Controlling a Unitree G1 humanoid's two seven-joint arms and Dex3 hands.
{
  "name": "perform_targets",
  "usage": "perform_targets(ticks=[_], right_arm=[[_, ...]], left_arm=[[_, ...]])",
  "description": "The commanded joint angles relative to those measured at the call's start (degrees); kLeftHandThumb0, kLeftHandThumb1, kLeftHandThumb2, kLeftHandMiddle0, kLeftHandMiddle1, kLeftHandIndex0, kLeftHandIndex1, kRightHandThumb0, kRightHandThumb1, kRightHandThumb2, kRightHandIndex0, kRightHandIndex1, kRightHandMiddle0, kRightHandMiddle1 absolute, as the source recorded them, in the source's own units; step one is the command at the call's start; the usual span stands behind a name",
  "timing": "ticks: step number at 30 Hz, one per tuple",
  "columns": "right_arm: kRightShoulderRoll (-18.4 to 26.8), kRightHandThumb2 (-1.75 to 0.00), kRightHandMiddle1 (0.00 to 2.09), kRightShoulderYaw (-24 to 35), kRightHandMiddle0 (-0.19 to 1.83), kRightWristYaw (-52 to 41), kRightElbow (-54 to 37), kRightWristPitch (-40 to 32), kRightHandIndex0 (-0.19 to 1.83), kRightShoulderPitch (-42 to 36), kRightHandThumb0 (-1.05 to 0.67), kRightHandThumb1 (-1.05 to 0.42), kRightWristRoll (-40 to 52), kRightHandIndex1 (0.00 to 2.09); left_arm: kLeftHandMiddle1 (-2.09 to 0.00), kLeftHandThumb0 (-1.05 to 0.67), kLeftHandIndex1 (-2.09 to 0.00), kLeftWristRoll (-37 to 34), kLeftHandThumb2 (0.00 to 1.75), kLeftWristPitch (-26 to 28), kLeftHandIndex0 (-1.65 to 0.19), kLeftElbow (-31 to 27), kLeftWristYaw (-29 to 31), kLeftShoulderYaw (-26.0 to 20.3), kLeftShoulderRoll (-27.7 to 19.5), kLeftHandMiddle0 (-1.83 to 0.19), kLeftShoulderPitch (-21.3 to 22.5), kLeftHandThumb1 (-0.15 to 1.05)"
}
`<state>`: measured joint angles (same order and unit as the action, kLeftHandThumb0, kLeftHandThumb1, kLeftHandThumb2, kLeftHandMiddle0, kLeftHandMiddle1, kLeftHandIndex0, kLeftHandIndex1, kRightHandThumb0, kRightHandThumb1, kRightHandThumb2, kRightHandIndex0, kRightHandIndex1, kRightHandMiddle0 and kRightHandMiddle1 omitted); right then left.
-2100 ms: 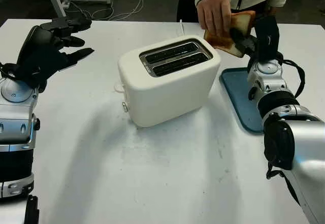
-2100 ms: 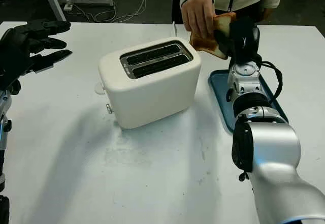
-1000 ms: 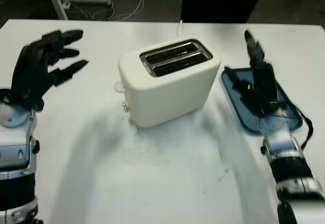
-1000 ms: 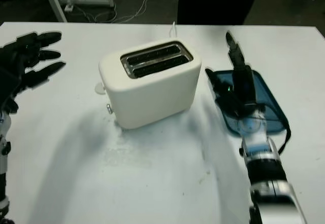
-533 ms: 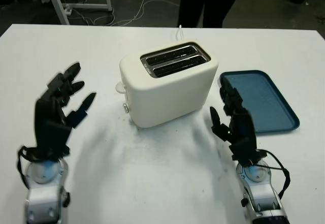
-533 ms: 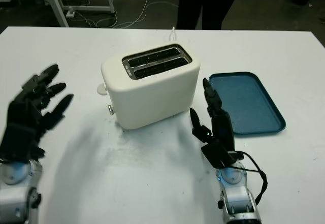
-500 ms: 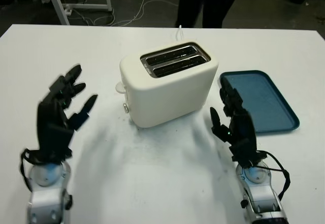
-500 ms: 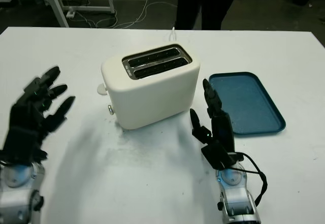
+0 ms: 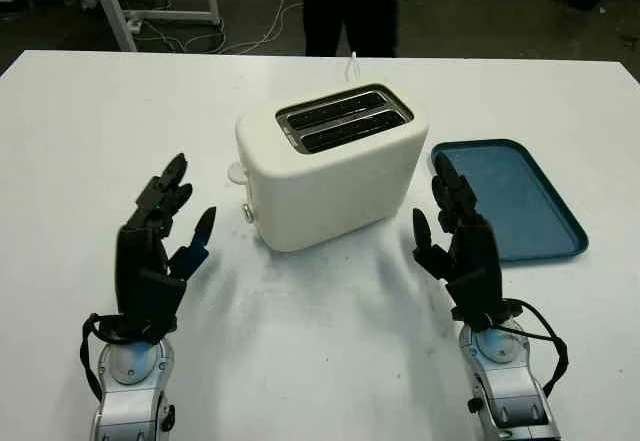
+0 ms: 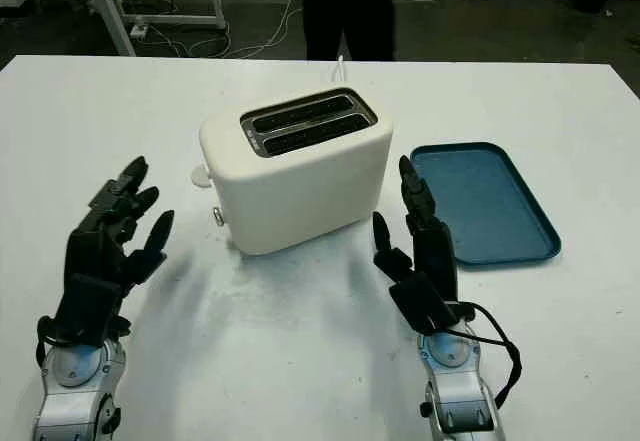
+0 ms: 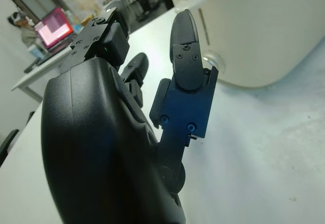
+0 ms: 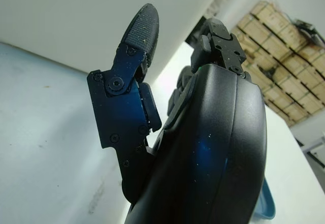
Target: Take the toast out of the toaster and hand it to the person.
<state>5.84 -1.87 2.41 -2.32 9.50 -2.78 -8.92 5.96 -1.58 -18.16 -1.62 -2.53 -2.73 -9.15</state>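
Note:
The white two-slot toaster (image 9: pixel 330 166) stands in the middle of the table, its two slots dark with nothing sticking up from them. My left hand (image 9: pixel 187 211) is open, raised in front of the toaster's left end and apart from it. My right hand (image 9: pixel 433 204) is open, raised in front of the toaster's right end, beside the blue tray (image 9: pixel 520 201). Close up, the left hand (image 11: pixel 152 82) faces the toaster's side (image 11: pixel 254 26), and the right hand (image 12: pixel 167 61) faces the toaster's wall (image 12: pixel 86 16). A person (image 9: pixel 350 6) in dark trousers stands at the table's far edge.
The blue tray lies bare, right of the toaster. A white cord (image 9: pixel 354 61) runs from the toaster's back to the far edge. A white lever knob (image 9: pixel 235 172) juts from the toaster's left end. White tabletop (image 9: pixel 300 361) spreads between my two hands.
The person took the toast from my right hand and stepped back, now shifted left. My right hand drew back from the tray; both hands came down to the near side of the toaster.

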Motion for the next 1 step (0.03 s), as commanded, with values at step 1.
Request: perform_targets(ticks=[1], right_arm=[[-0.5, -0.77, 0.00, -0.1, 0.09, -0.2, -1.1, -1.2, 0.09, -0.3, -0.57, -0.92, 0.4, 0.01]], left_arm=[[-0.53, -0.57, -0.01, 0.1, 0.49, 0.6, -0.36, -0.2, -0.1, 0.9, 0.5, -0.14, -0.5, 0.92]])
